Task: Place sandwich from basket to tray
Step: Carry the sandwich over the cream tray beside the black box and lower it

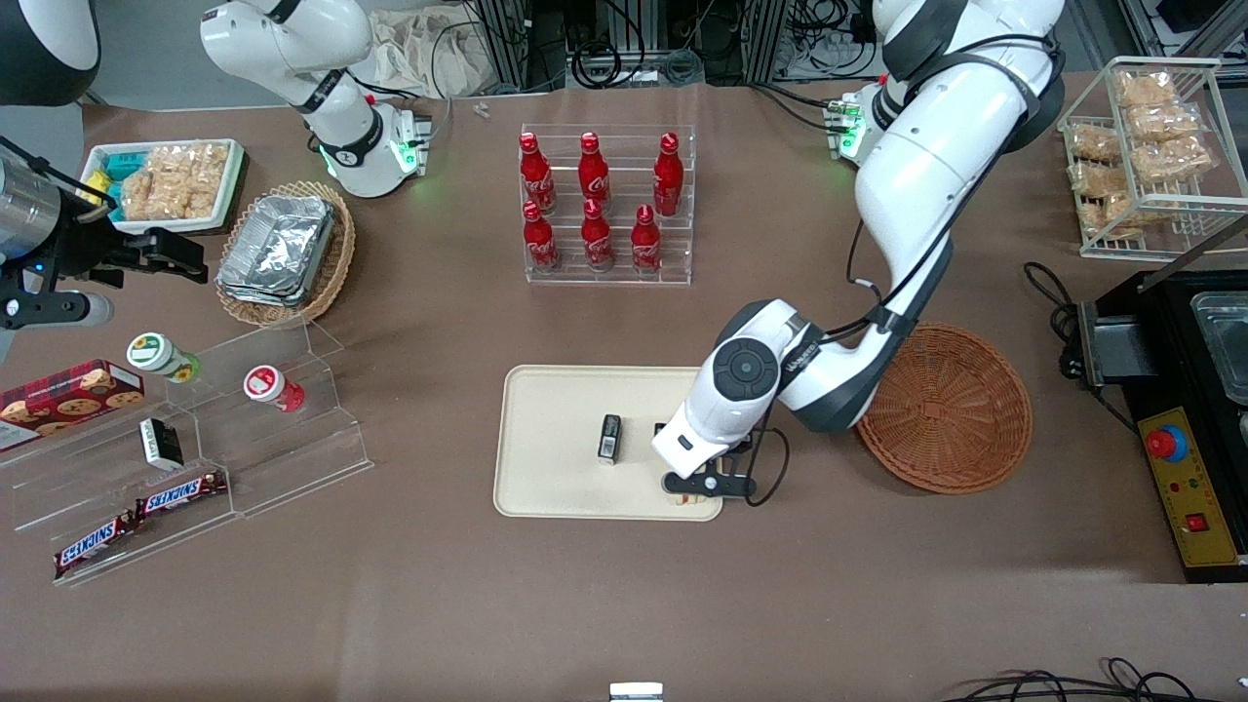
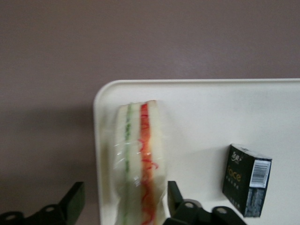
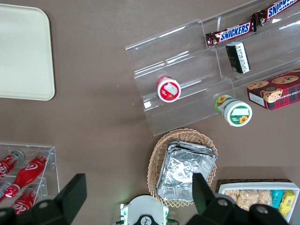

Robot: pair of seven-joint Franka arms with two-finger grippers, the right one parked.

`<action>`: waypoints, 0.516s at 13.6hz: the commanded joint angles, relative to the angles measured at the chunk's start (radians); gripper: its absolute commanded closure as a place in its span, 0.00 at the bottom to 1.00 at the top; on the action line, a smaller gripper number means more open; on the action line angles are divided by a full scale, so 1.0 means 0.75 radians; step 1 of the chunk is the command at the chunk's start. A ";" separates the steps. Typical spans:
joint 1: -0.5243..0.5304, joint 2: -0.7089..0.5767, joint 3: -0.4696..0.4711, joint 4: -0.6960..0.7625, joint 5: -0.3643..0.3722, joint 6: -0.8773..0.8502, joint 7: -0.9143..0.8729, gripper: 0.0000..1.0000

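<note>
The sandwich point(image 2: 139, 159), white bread in clear wrap with green and orange-red filling lines, rests on the cream tray point(image 2: 201, 112) at one of its corners. My left gripper point(image 2: 124, 202) is open, one finger on each side of the sandwich, with a gap to each. In the front view the gripper point(image 1: 694, 486) hangs low over the tray's point(image 1: 546, 478) corner nearest the basket and the camera. It hides all but a sliver of the sandwich point(image 1: 688, 500). The round reddish-brown basket point(image 1: 946, 409) stands beside the tray, toward the working arm's end, with nothing in it.
A small black box point(image 1: 609, 438) stands on the tray near the gripper; it also shows in the left wrist view point(image 2: 247, 186). A clear rack of red bottles point(image 1: 604, 205) stands farther from the camera. A black appliance point(image 1: 1185, 419) sits at the working arm's end.
</note>
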State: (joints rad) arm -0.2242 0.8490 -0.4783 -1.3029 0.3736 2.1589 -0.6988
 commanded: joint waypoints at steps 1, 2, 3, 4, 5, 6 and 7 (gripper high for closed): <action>0.059 -0.197 0.008 -0.018 0.011 -0.199 0.007 0.00; 0.082 -0.268 0.010 -0.032 0.005 -0.236 -0.005 0.00; 0.117 -0.313 0.008 -0.034 -0.005 -0.280 -0.005 0.00; 0.170 -0.352 0.006 -0.030 -0.068 -0.323 0.005 0.00; 0.217 -0.397 0.006 -0.036 -0.127 -0.348 0.013 0.00; 0.250 -0.432 0.004 -0.048 -0.142 -0.399 0.026 0.00; 0.305 -0.481 -0.006 -0.093 -0.148 -0.450 0.054 0.00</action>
State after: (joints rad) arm -0.0582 0.5601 -0.4744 -1.2934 0.2953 1.8611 -0.6860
